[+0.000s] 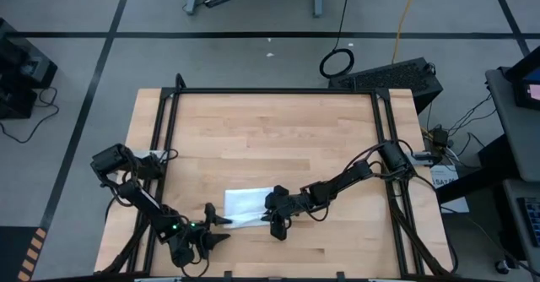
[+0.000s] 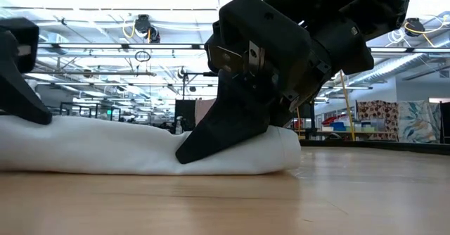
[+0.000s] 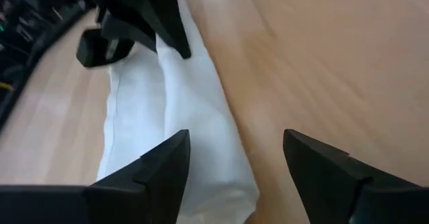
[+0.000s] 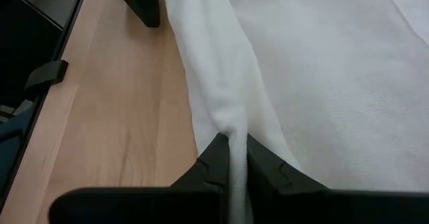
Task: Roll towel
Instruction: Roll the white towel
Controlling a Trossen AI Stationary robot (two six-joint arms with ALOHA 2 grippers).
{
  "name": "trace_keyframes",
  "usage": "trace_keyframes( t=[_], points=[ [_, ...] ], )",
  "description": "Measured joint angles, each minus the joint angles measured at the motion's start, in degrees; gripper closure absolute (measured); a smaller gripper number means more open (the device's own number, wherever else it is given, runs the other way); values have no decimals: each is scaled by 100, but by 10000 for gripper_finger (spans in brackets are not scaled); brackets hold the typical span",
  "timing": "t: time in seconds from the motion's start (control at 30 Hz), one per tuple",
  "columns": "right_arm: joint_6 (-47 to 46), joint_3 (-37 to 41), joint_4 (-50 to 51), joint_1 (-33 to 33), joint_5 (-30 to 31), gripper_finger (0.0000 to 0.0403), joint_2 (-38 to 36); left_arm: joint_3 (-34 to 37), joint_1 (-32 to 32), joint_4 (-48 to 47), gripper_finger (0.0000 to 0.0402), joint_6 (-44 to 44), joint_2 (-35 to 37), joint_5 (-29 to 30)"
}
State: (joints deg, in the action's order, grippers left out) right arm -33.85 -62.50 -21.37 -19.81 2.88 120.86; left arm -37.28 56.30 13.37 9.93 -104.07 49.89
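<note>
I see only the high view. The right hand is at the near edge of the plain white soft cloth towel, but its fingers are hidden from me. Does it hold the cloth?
Observer: Yes. The right wrist view shows the right hand shut on a raised fold of the plain white soft cloth towel.
Operator: And the left hand?
Observer: The left hand is open at the towel's end, with one finger over the cloth and the other over the wooden tabletop.

the white towel [image 1: 246, 203] lies partly rolled, its near edge bunched into a soft ridge, near the tabletop's front edge.
</note>
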Motion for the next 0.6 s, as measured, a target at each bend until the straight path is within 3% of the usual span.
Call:
trace_keyframes(
  t=[0.43,0.6],
  points=[
    [134,0,-14,-14,-24,385,2,0,-497,-445,158,692,-2,-386],
    [261,0,-24,-26,-302,385,4,-4,-629,-738,158,1343,-7,-511]
  ],
)
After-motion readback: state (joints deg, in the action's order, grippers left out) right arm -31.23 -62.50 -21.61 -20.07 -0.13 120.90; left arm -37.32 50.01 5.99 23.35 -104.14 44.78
